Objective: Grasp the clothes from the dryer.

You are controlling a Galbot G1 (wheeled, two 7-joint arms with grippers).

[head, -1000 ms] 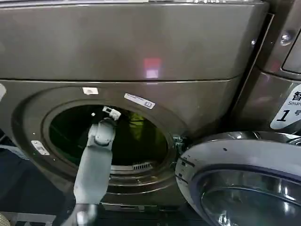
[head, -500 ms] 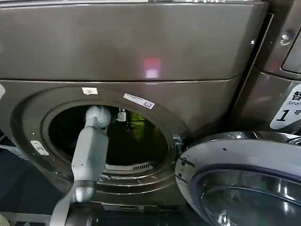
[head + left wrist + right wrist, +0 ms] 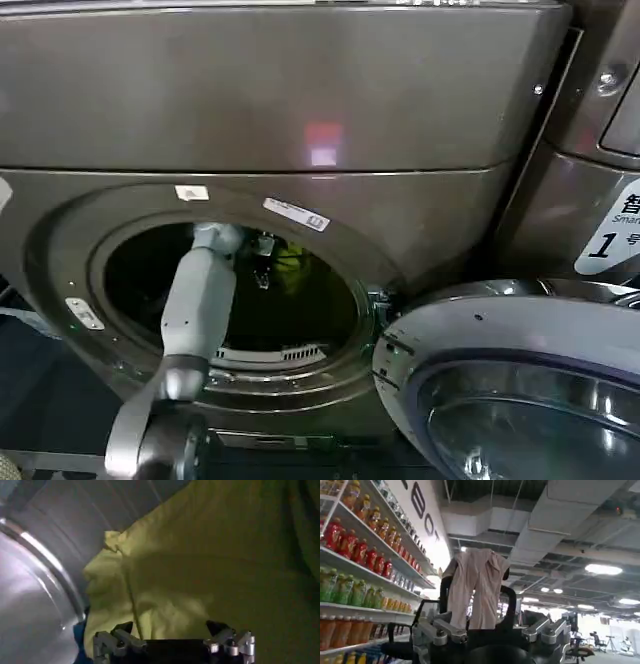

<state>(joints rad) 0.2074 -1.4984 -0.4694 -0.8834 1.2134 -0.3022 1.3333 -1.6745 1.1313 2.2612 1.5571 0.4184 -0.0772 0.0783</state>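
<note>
Left arm pushed deeper into dryer; my left gripper spread wide just above clothes. Right gripper open, facing beige cloth.

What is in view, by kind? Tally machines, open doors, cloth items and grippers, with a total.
Machines: 2 (dryer, neighbouring machine)
Open doors: 1 (door)
Cloth items: 2 (clothes, pale cloth)
Grippers: 2 (left gripper, right gripper)
Total: 7
</note>
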